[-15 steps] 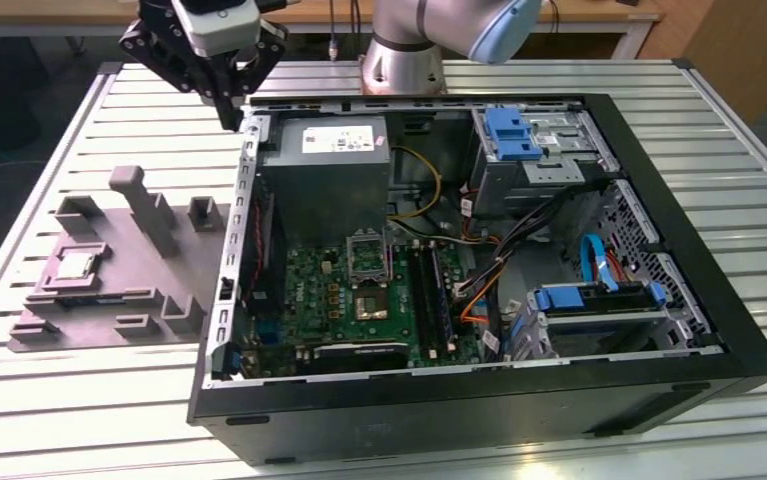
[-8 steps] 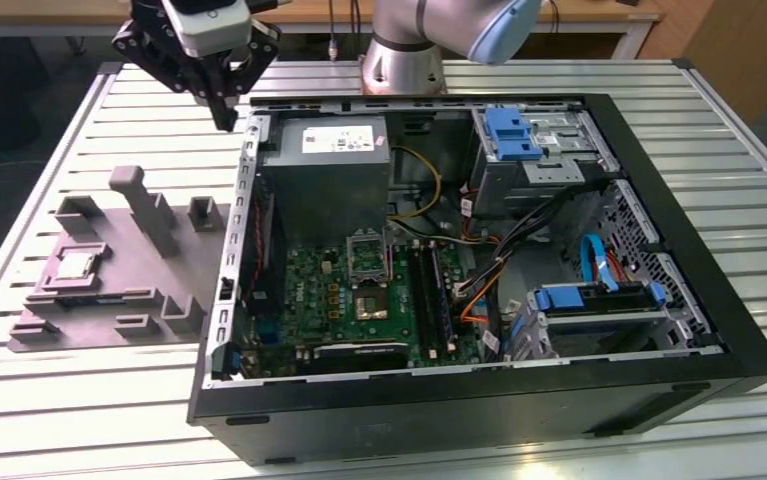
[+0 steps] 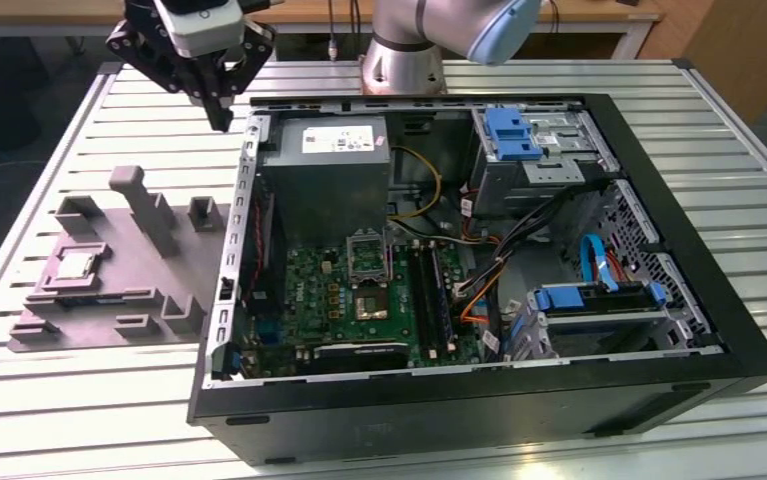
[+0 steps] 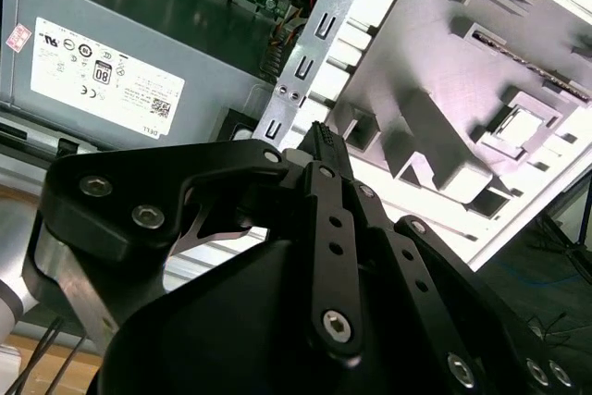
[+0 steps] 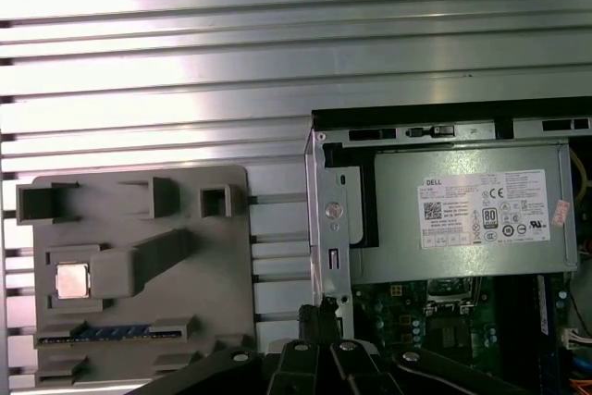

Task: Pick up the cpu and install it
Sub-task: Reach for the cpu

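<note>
The arm (image 3: 417, 40) holds its tool (image 3: 223, 122) pointing down, fingers (image 4: 326, 193) closed together.

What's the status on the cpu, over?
Gripper high by the case wall, fingers shut, empty. Cpu lying in its fixture pocket, untouched. Nothing covering it.

The cpu (image 5: 72, 280) lies flat in a square recess of the grey fixture (image 5: 213, 265) on the slatted table (image 5: 277, 43); just beside the fixture is the open computer case (image 5: 324, 228) — power supply (image 5: 462, 228) and green board (image 5: 444, 326) inside; the gripper (image 5: 319, 316), fingers together, hangs at the case's edge.
</note>
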`<state>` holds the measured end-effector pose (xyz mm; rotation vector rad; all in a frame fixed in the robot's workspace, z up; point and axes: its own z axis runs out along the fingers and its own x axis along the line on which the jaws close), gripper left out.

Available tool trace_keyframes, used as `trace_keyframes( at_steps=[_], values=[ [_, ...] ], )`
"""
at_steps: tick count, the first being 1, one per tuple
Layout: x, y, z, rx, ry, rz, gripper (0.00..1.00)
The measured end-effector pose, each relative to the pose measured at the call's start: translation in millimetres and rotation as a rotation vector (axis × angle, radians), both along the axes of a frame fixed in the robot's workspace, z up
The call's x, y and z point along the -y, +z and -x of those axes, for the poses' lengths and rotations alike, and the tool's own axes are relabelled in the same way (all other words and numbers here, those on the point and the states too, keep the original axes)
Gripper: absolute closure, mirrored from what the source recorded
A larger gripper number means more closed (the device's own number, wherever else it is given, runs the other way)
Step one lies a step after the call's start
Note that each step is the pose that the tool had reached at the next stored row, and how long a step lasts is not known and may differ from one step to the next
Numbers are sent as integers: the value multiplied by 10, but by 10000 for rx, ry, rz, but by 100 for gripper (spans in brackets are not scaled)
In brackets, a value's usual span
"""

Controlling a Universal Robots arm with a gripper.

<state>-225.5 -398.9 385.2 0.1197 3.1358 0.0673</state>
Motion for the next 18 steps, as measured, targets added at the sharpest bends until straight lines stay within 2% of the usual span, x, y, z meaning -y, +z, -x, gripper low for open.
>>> trace_keyframes(
  at_steps=[18],
  values=[
    [0,-1,98,0,1,0,89]
  ],
)
